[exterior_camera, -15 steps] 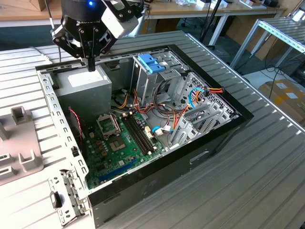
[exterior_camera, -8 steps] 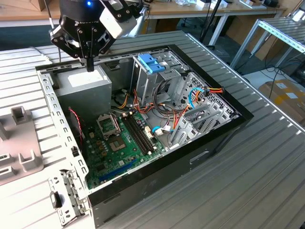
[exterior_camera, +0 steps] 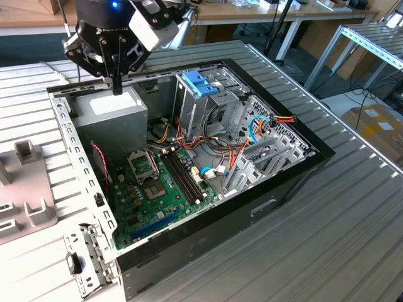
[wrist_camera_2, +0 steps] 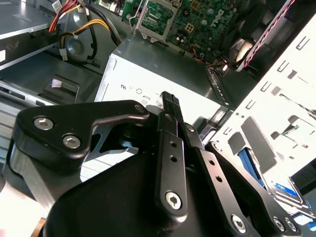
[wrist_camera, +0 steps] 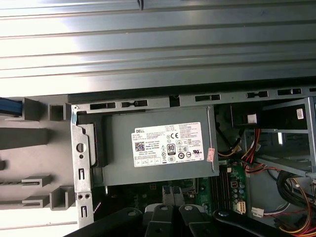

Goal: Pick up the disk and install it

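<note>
Disk (wrist_camera: 10, 106) is seen slotted in a holder (wrist_camera: 32, 109); with the gripper (exterior_camera: 116, 88) pinched together, empty, it could be knocked, not grasped.

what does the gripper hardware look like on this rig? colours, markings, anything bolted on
Gripper: matte black, with angular linkage bars pinned by silver screw heads. It narrows into slim black fingers, and one of them has a ribbed tip. A blue light glows above it, and a white box is mounted alongside.
</note>
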### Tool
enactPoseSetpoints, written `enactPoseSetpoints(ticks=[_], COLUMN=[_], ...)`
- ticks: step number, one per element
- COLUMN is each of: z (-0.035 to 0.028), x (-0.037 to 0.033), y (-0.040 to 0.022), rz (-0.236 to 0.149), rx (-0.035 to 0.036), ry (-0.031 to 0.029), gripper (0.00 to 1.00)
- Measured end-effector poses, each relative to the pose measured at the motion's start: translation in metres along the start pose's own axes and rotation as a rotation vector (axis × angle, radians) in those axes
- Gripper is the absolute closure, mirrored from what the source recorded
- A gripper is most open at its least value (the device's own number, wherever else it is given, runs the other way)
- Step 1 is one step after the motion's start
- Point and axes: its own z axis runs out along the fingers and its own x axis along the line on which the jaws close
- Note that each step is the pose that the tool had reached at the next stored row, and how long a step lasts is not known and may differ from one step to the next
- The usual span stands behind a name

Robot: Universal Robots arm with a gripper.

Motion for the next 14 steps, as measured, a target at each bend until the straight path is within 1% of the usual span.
enactPoseSetpoints(ticks=[14], z=[-0.0001], x=[0.0051], y=[-0.0004], rz=[0.000], rx=[0.0000], ry=[0.0000], gripper=[0.89])
